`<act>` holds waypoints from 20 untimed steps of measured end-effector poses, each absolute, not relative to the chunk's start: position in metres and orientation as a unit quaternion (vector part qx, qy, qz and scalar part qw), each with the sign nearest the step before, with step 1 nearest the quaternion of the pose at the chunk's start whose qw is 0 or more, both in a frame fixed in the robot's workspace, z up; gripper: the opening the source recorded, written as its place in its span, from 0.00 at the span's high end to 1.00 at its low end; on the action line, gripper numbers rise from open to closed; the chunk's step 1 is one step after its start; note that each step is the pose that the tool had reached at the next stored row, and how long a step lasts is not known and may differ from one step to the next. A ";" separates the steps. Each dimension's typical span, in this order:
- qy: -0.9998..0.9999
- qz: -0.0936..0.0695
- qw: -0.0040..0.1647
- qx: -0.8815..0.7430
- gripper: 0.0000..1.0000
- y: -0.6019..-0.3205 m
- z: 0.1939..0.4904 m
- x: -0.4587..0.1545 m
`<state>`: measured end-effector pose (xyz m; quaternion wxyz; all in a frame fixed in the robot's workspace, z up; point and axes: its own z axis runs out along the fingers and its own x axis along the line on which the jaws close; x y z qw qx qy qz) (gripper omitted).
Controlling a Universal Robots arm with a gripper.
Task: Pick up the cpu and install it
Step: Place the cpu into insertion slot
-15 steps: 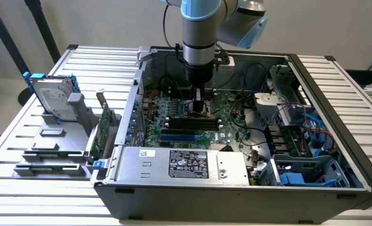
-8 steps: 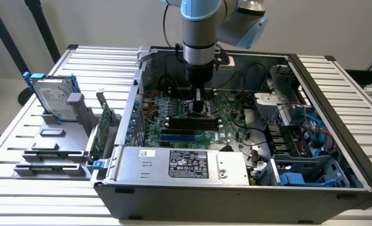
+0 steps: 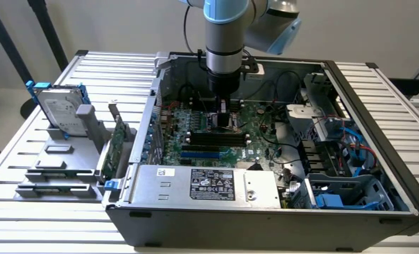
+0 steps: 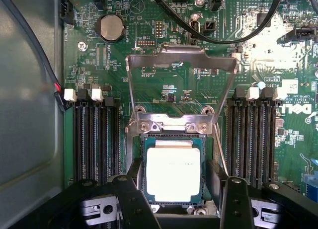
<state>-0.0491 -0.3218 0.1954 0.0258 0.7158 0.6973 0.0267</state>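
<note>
Right, hovering low over the motherboard [image 4: 89, 65] with gripper [image 4: 175, 165] spread wide, clutching nothing, with fingers [image 4: 131, 194] just beside two opposite edges of the cpu [image 4: 173, 172], seated flat in the socket [image 4: 174, 125], load plate [image 4: 181, 55] standing open.

The cpu [image 4: 173, 173] is silver with a green rim, the board [image 4: 84, 20] is green, and the arm [image 3: 227, 32] is blue and grey.
</note>
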 end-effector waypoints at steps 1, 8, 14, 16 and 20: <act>0.697 0.027 0.026 0.716 0.37 -0.322 0.195 -0.049; 0.697 0.027 0.026 0.716 0.37 -0.322 0.205 -0.049; 0.697 0.028 0.024 0.716 0.39 -0.322 0.215 -0.051; 0.697 0.029 0.023 0.716 0.46 -0.322 0.217 -0.053; 0.697 0.030 0.022 0.716 0.64 -0.322 0.219 -0.062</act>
